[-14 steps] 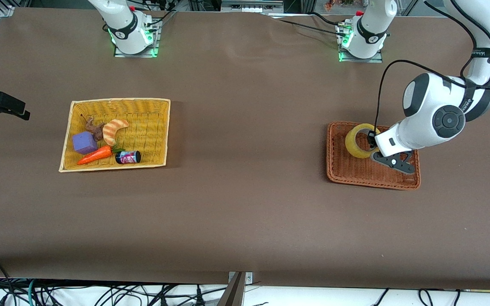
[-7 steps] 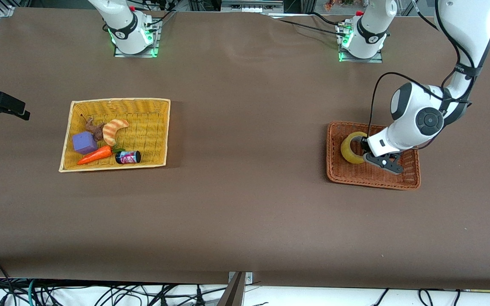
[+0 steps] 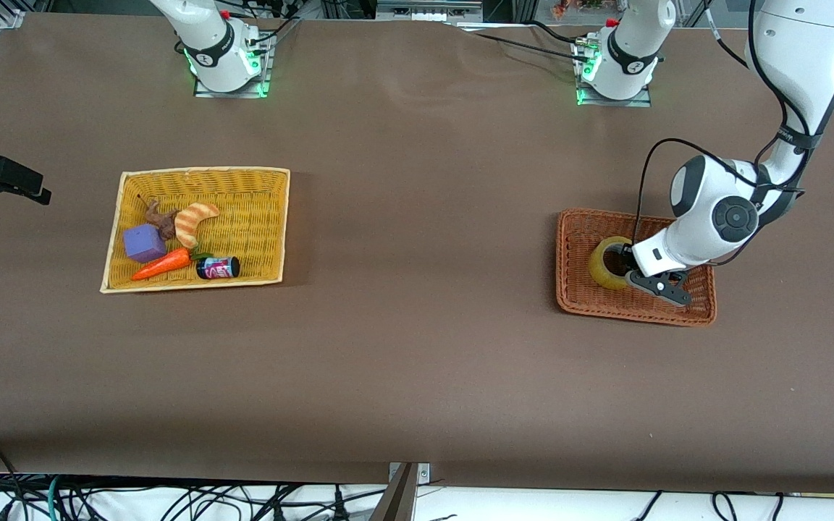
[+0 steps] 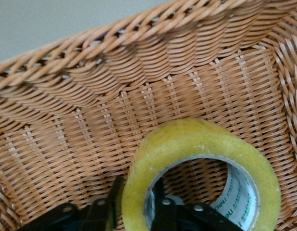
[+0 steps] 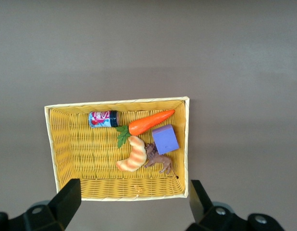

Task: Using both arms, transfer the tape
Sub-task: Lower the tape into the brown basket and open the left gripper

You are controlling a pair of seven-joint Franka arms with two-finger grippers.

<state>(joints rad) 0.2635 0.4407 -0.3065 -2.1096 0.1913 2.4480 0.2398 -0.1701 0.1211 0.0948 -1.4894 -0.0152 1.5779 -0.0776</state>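
The tape is straddled at its wall by the left gripper inside the brown basket. The right gripper is held wide open above the yellow basket.

"Where's the roll of yellowish translucent packing tape?"

"In the brown wicker basket toward the left arm's end of the table, in the part nearer the table's middle. It's a ring with a grey-white core, printed green inside, and it sits flat."

"And the arms?"

"The glossy white left arm bends down from above, and the left gripper is low in the basket, right at the roll's wall. The white right arm waits. The right gripper hangs high toward its own end of the table, fingers spread wide and empty."
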